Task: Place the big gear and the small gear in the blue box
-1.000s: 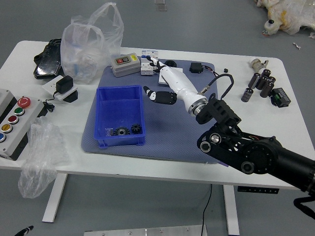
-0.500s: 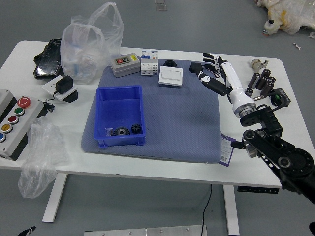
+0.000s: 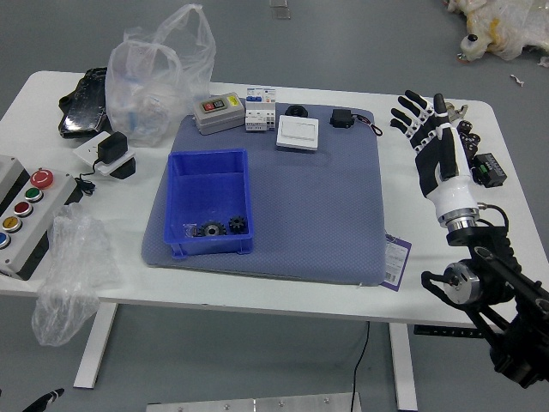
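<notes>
Inside the blue box (image 3: 208, 193), on the left part of the grey mat, two dark gears lie near its front wall. The big gear (image 3: 211, 229) is left of the small gear (image 3: 238, 225), with a small clear item beside it. My right hand (image 3: 426, 129) is raised over the table's right side, fingers spread and holding nothing, well away from the box. Of my left arm only a dark tip (image 3: 43, 402) shows at the lower left corner.
Behind the box stand a grey button device (image 3: 219, 113), white blocks (image 3: 260, 112) and a white square case (image 3: 298, 133). Plastic bags and a control panel (image 3: 30, 215) lie left. Dark cylinders and a green-black part (image 3: 489, 170) sit at right, a card (image 3: 395, 262) by the mat.
My right hand has swung away from above the mat beside the box to the table's right side, its fingers now spread. The gears and the box have not moved.
</notes>
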{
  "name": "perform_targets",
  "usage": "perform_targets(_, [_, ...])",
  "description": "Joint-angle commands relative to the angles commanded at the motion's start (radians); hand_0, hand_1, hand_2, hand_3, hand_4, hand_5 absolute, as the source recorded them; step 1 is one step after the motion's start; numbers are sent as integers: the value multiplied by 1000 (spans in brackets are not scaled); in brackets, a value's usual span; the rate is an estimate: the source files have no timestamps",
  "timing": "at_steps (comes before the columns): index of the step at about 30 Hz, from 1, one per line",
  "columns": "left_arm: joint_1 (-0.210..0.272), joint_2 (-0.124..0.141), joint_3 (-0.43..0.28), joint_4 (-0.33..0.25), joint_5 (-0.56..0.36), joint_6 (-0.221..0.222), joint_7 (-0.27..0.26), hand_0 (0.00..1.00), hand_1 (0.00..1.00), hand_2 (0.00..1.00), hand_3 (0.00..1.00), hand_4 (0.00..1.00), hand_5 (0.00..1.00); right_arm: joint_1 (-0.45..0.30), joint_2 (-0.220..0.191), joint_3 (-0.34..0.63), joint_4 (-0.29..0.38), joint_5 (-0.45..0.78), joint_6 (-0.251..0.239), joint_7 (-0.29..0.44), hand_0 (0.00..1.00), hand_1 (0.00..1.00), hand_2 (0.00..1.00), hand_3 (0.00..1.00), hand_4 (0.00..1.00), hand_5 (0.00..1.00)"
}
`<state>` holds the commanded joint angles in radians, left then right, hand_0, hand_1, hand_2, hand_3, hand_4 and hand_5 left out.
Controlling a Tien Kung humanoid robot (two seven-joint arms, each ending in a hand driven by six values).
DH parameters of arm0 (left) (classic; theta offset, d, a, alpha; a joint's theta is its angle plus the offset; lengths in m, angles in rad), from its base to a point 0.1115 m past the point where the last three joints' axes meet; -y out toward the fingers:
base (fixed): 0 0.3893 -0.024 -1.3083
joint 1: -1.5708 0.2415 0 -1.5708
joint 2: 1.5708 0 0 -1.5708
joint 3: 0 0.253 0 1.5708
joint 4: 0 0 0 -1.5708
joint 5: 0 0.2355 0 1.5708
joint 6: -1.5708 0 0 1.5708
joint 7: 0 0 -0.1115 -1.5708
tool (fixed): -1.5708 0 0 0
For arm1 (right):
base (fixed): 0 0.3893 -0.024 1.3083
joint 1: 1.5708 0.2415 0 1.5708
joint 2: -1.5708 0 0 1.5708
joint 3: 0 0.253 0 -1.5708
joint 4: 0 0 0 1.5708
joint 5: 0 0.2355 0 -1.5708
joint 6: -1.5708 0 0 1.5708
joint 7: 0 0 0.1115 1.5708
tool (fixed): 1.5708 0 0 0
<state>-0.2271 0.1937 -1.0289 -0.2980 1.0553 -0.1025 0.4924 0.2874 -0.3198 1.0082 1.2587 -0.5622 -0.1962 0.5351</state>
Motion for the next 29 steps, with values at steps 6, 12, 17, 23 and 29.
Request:
perform_targets(6, [-6,3,11,5,-9,-8,-10,816,766,767,807,998,998,-29,2,48,6,77,8,-3,740,737,768,754,971,998])
perform_targets(12, [-18,15,28,10,-20,-7,-23,804,752,754,799,998,998,-62,-7,94,13,84,11,-13,729,715,758,753,964,998])
perform_targets(17, [-18,20,45,13,-14,22,-51,804,752,754,799,998,998,-73,-13,113,14,87,10,-27,729,715,758,753,964,998])
perform_targets(23, [-28,25,73,18,-12,46,-111,768,720,717,766,930,879,-73,-15,116,12,93,6,-37,683,669,737,729,931,987])
perform_targets(29, [-32,30,154,30,-72,55,-170,756,709,710,749,872,832,-79,-14,124,11,87,-1,-48,643,632,711,719,888,898])
